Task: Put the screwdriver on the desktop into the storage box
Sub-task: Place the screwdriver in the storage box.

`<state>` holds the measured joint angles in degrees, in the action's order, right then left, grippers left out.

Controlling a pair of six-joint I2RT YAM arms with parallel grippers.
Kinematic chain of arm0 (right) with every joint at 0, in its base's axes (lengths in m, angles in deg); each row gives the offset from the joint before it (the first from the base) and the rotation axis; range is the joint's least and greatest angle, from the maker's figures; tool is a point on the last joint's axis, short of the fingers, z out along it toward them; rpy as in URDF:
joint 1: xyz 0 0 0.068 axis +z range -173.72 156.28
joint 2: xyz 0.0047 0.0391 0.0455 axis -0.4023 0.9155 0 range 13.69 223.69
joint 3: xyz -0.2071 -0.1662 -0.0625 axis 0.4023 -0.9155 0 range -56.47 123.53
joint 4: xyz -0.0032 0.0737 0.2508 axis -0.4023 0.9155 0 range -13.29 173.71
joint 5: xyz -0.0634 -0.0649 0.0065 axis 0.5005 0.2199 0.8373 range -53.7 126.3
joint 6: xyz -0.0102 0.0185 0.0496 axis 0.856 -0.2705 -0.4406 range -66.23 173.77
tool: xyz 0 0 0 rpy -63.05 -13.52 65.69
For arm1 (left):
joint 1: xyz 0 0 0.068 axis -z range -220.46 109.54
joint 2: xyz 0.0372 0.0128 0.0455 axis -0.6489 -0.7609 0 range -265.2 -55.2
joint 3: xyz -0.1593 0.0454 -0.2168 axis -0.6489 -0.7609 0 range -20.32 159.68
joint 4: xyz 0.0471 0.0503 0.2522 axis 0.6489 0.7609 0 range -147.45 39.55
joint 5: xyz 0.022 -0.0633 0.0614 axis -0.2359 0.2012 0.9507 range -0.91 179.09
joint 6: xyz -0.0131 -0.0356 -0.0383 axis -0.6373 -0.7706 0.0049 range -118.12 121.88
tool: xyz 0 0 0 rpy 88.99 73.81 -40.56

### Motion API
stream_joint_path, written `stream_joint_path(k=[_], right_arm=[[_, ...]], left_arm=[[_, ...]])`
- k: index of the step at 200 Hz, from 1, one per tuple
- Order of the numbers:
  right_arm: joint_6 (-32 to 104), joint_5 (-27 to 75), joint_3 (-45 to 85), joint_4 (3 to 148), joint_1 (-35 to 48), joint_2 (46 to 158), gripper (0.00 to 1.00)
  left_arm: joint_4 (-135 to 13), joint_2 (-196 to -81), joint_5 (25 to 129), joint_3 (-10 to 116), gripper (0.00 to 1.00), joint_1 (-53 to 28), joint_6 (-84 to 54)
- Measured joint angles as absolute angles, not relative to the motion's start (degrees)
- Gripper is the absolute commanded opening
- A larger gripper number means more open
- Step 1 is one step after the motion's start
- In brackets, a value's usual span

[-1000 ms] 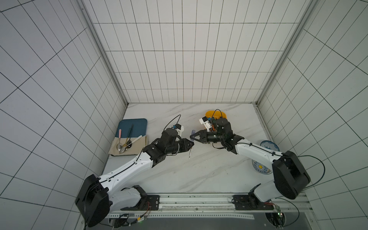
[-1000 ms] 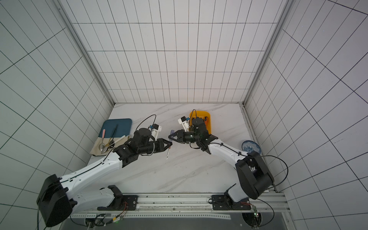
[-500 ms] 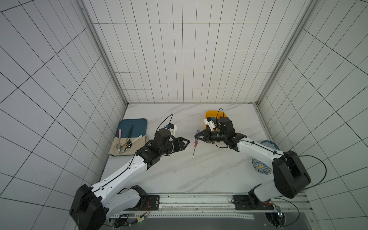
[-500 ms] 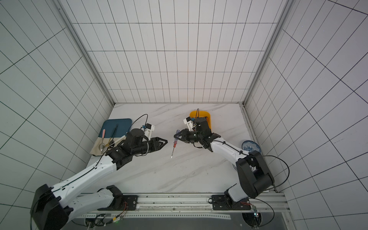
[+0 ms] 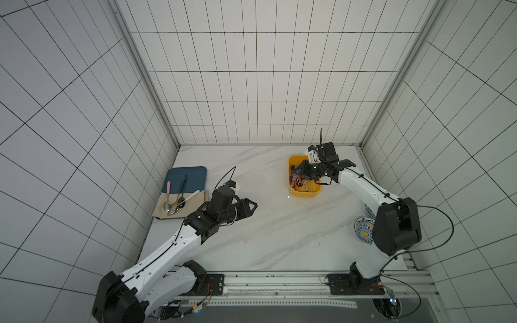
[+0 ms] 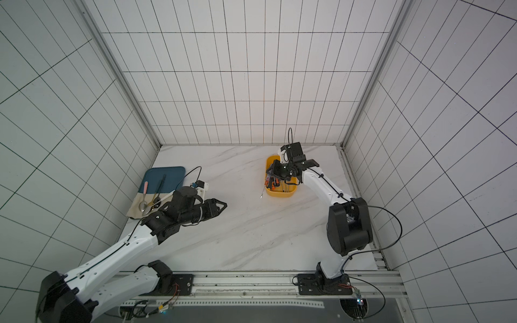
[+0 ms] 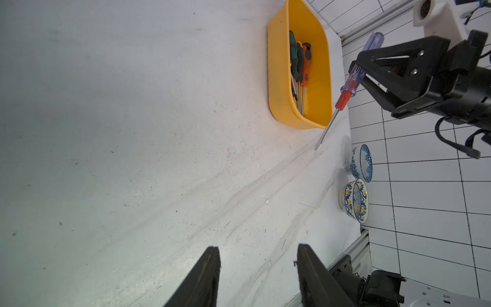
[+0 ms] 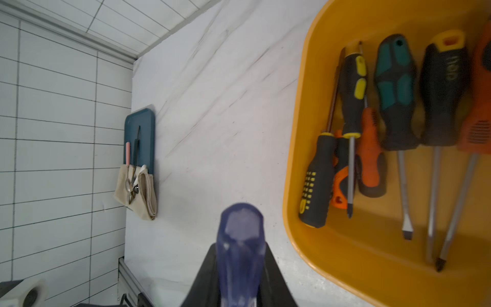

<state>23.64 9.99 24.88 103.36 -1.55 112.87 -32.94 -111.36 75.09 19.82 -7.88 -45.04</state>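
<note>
Right claw (image 7: pixel 358 71) clamps the screwdriver (image 7: pixel 348 89), whose shaft the right wrist view misses; left claw (image 7: pixel 257 248) gapes.

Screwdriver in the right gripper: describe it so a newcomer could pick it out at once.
On the marble desktop, find the yellow storage box toward the back right. At its near corner the right gripper holds the screwdriver, tip slanting down. Unlike the opaque-handled ones in the box, its handle is clear blue with a red collar.

Overhead stereo pair, wrist views near desktop (image 5: pixel 265 229)
</note>
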Motion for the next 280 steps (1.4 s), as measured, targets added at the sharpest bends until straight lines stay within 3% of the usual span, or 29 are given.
stream_joint_path(k=[68, 145, 280], right_arm=[[31.1, 23.2, 42.5, 118.4, -6.1, 125.3, 0.11], [35.4, 31.7, 50.1, 124.8, -7.1, 134.5, 0.12], [36.4, 33.0, 56.7, 126.9, -7.3, 142.7, 0.39]], left_arm=[[-31.8, -109.5, 75.4, 18.3, 0.51, -9.2, -45.1], [-30.8, -109.5, 75.3, 18.3, 0.51, -9.6, -45.1], [-29.1, -109.7, 75.8, 18.3, 0.52, -10.3, -45.1]])
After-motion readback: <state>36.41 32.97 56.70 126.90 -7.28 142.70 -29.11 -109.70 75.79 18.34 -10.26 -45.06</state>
